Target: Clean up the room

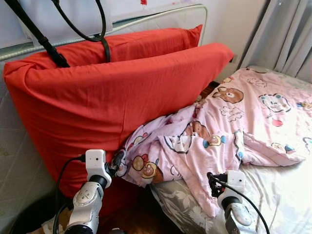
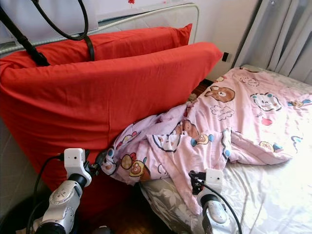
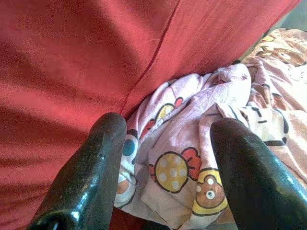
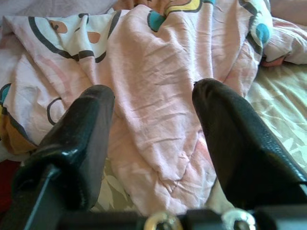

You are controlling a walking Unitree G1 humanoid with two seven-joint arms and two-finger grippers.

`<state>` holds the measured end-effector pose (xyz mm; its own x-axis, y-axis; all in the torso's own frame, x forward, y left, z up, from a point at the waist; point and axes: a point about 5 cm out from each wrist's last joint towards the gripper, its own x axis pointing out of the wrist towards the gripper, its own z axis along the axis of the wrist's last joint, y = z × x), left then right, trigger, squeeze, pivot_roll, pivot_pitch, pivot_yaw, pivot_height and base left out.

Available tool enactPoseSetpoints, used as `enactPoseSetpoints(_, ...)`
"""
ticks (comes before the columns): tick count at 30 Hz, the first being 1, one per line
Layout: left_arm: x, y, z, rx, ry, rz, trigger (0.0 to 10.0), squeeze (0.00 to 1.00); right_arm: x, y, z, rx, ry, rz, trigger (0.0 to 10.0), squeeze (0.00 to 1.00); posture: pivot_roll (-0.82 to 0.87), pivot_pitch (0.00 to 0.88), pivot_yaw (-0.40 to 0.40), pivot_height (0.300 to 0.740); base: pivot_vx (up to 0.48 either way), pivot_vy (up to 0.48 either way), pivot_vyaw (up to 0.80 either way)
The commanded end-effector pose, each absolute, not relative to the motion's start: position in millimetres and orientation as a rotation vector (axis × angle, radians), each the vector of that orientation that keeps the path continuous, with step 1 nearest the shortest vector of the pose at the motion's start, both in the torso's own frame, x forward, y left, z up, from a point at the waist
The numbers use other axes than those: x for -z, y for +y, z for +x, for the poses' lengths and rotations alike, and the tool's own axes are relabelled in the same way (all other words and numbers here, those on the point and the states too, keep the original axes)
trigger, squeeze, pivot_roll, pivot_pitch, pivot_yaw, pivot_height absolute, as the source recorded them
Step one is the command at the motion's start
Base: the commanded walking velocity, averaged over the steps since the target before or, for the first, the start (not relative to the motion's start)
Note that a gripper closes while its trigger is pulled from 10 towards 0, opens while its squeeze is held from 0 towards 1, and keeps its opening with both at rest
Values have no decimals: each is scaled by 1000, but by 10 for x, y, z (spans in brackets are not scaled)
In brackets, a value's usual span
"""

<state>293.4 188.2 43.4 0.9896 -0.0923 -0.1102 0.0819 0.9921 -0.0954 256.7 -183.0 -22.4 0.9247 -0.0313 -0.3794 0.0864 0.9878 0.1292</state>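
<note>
A crumpled pink blanket [image 1: 229, 122] printed with cartoon bears lies across the bed. Its bunched corner hangs over the bed's near edge. One large red mattress [image 1: 97, 97], folded double, stands on edge against the head end, and the blanket's corner touches its front. My left gripper [image 1: 117, 162] is open at that bunched corner, beside the red mattress. In the left wrist view its fingers [image 3: 96, 163] frame the blanket's folds [image 3: 187, 158]. My right gripper [image 1: 213, 181] is open just short of the hanging edge of the blanket [image 4: 153, 124], with nothing held.
A pale floral bedsheet [image 1: 278, 195] shows under the blanket at the right. Grey curtains [image 1: 287, 34] hang at the back right. A white rail [image 1: 161, 14] runs behind the red mattress, with black straps [image 1: 39, 34] across the top left. Dark floor [image 1: 131, 219] lies below the bed edge.
</note>
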Motion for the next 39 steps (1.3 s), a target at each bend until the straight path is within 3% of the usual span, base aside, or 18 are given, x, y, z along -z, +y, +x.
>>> enactPoseSetpoints(1,-423,1874,2934,94,128,-89,10000,0,220,-1818,2580,57,389,146,10000,0,25,0,-45,653,266,0,0)
enactPoseSetpoints(28,-410,1889,2912,85,133,-89,10000,0,275,-1807,2535,61,429,147,10000,0,29,0,-49,653,301,0,0)
enactPoseSetpoints(39,-425,1888,2916,82,123,-92,10000,0,275,-1812,2534,67,428,145,10000,0,30,0,-49,653,324,0,-320)
